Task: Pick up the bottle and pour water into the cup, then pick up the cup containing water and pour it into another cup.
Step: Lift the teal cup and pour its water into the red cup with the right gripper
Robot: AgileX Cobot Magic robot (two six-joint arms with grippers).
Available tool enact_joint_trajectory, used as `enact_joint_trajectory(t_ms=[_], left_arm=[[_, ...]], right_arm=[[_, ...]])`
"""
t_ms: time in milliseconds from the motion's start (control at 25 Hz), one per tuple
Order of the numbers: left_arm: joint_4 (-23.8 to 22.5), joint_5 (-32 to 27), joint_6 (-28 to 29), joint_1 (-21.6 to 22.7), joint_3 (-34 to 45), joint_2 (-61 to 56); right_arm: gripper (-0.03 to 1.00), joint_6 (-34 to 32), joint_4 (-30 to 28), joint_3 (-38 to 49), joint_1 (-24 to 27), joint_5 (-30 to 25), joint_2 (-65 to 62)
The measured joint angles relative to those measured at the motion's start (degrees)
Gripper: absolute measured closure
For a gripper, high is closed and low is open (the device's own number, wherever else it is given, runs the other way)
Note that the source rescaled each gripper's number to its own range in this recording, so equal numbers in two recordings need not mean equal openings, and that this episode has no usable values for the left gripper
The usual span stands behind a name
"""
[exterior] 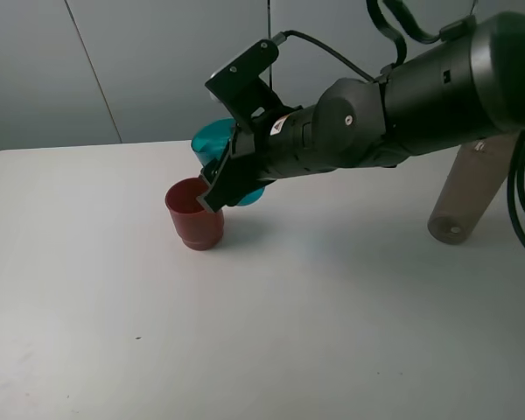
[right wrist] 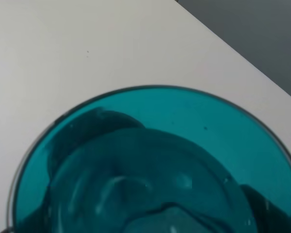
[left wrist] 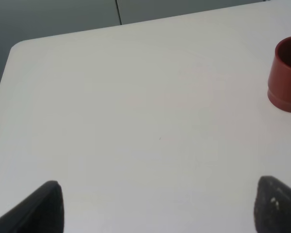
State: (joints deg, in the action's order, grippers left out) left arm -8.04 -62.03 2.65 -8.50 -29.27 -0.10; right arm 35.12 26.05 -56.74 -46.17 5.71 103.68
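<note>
My right gripper (exterior: 230,166) reaches across the middle of the table and is shut on the teal cup (exterior: 212,138). The cup is tilted a little, mouth still up, just above and behind the red cup (exterior: 195,214), which stands upright on the table. In the right wrist view the teal cup's interior (right wrist: 155,165) fills the picture and the fingers are hidden. The grey-brown bottle (exterior: 466,197) stands at the right, partly hidden behind my right arm. My left gripper (left wrist: 157,208) hovers open over bare table with nothing between its fingertips (left wrist: 43,208); the red cup (left wrist: 286,73) sits far off to one side of it.
The white table (exterior: 315,332) has a rounded far-left corner (left wrist: 19,48) and a grey wall behind it. My right arm (exterior: 402,105) and its cables span the upper right above the table.
</note>
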Motion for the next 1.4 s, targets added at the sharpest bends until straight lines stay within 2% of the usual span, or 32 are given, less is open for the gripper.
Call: enact_joint_trajectory(t_ms=[360, 880, 1400], left_arm=[[0.00, 0.00, -0.33, 0.00, 0.00, 0.00], [0.00, 0.00, -0.26, 0.00, 0.00, 0.00], [0.00, 0.00, -0.36, 0.00, 0.00, 0.00]], right_arm=[[0.86, 3.04, -3.21, -3.84, 2.18, 0.53, 4.42], [0.86, 18.71, -4.02, -8.62, 3.88, 0.06, 9.11], [0.86, 34.28, -4.46, -8.62, 3.88, 0.15, 10.94]])
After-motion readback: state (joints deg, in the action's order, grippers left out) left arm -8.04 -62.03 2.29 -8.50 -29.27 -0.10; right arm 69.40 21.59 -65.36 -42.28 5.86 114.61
